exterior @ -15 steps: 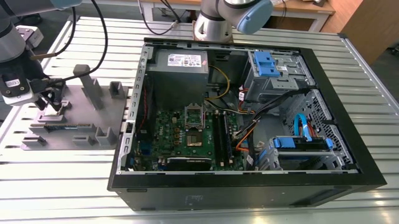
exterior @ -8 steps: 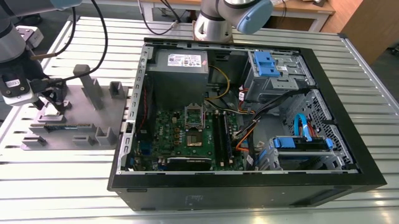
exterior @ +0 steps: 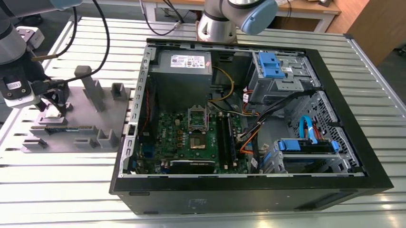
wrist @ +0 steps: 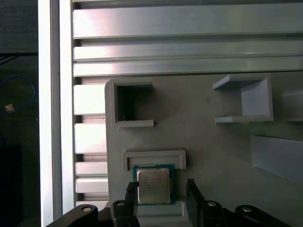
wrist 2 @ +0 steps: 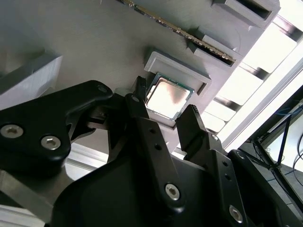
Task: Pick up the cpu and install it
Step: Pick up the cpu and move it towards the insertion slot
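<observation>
**Gripper astride the cpu in its holder**

The gripper hangs low over the cpu with its two black fingers apart, one on each side of the chip. In the first wrist view a thin gap shows between the chip's rim and the finger on one side, so the gripper is not clamped on it. The second wrist view shows the same stance: the gripper straddles the cpu, whose silvery top faces up.

The cpu lies flat in a shallow walled recess of a grey holder tray, with a low raised lip just beside one edge. Other pockets stand on the same tray, and a memory stick sits on edge in a slot near the chip.

In the exterior view the gripper is down over the tray at the exterior view's left. The tray rests on a slatted metal counter. Just beside it, toward the exterior view's right, an open black computer case lies on the counter. The silver-framed socket on the green board inside is well apart from the cpu.
</observation>
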### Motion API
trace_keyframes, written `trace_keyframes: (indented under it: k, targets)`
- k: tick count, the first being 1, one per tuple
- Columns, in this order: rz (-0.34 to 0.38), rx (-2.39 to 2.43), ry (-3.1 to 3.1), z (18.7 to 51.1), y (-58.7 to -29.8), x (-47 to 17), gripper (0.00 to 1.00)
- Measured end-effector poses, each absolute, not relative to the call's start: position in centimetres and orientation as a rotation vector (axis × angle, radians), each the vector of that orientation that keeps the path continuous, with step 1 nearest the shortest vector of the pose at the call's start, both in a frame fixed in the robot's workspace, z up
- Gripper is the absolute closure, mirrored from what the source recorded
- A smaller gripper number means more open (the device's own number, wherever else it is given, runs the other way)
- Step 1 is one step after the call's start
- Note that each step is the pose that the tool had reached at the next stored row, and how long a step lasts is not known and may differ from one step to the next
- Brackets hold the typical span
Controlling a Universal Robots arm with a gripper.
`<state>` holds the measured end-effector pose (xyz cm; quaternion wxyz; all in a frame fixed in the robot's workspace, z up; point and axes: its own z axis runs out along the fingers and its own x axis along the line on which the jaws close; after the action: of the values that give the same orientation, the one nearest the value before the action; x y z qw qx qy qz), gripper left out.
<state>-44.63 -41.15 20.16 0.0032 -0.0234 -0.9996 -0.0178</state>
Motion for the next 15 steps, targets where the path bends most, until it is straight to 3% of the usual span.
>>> trace_keyframes:
  k: [15]
  targets:
    - [-0.055,-0.074,-3.134,19.76,-41.15,-44.63,0.47]
